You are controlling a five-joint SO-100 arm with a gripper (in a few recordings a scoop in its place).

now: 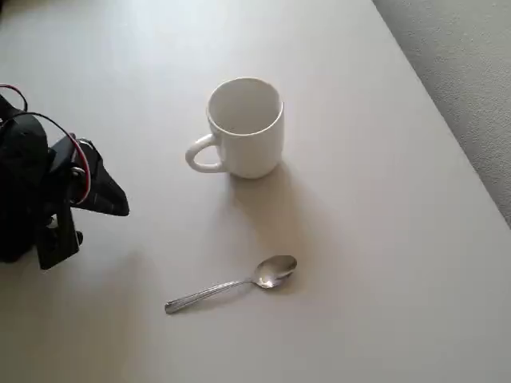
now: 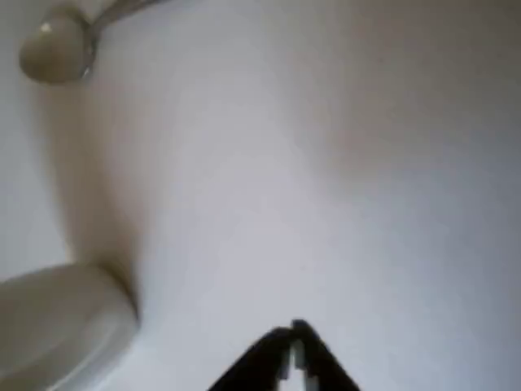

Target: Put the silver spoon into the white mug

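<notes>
step: approach phase, judged from the layout; nothing was lifted yet and the spoon lay untouched on the table.
next move: the arm would need to travel across to the silver spoon, spread its fingers over the slim handle, and come down for a low pinch against the tabletop.
gripper (image 2: 295,346): nearest the wrist camera, at the bottom edge of that view; the two dark fingertips met at a point with barely a slit between them, so the pincer read as closed and empty, touching nothing. in the overhead view it sat at the left edge (image 1: 112,199), hanging over bare table.
white mug (image 1: 243,128): upright, mouth open and empty, loop handle turned toward the left of the overhead view; in the wrist view its pale side (image 2: 61,326) filled the lower left corner.
silver spoon (image 1: 235,283): flat on the table below the mug in the overhead view, well apart from it, bowl to the right; farthest in the wrist view, with its bowl (image 2: 57,49) at the upper left.
table (image 1: 383,239): plain pale surface.
</notes>
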